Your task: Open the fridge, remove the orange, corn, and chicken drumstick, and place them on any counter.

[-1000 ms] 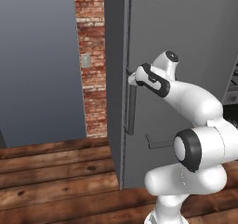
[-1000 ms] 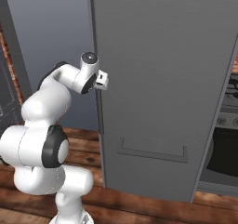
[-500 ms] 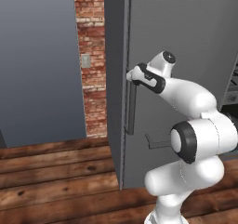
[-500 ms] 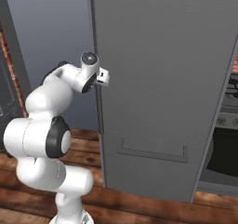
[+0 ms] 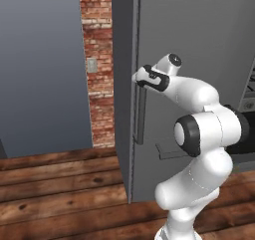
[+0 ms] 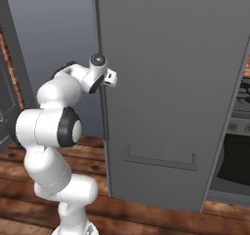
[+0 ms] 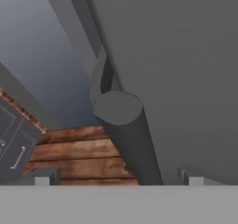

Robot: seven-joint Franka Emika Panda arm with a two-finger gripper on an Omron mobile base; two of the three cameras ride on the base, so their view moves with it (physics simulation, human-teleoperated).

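dark grey fridge stands upright, door shut, seam tight along its edge. it rises from a wood plank floor, beside a strip of red brick wall with a small grey switch plate on it. a blue-grey wall panel lies on the far side of the brick from the fridge.

vertical grey bar handle runs down the fridge door near its edge. white arm reaches up to the handle; gripper sits at the upper part of the bar. in the right base view the gripper is against the door edge at the same height.

hand view: the handle shows end-on as a round grey bar, running down toward the floor, and it lies between the two finger tips. the tips stand wide apart, one on each side of the bar, with clear gaps to it: claw open, not gripping.

low on the door, below the handle, a horizontal bar handle. a dark oven front stands just beside the fridge, on the side away from the handle.
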